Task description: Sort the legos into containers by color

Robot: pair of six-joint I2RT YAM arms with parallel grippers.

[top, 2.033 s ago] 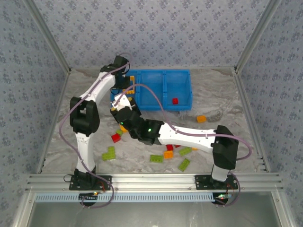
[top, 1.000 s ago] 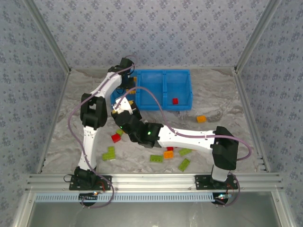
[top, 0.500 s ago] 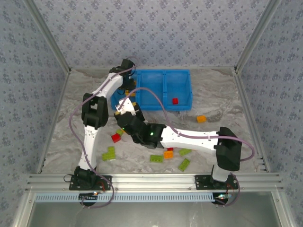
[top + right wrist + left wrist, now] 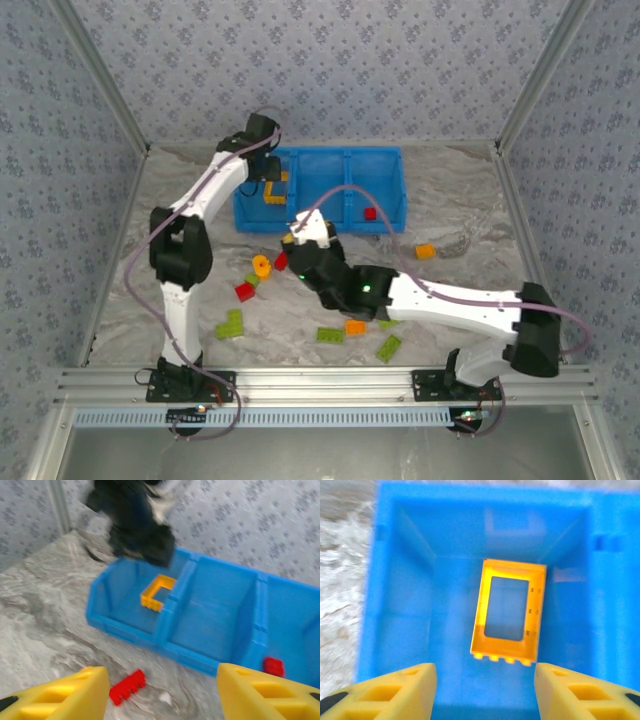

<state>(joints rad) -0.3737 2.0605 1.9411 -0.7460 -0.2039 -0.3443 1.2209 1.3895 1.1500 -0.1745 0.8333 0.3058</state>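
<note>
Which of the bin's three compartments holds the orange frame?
The leftmost compartment, below the left gripper; the rightmost compartment holds a red brick.

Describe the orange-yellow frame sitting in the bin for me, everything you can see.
The orange-yellow frame is an open rectangular brick of glossy plastic, hollow through the middle, with a row of small bumps along one short side. It lies flat on the floor in the leftmost compartment of the blue bin, toward the divider; whether it touches that wall is unclear. The left gripper hangs open above it, fingers clear of it.
</note>
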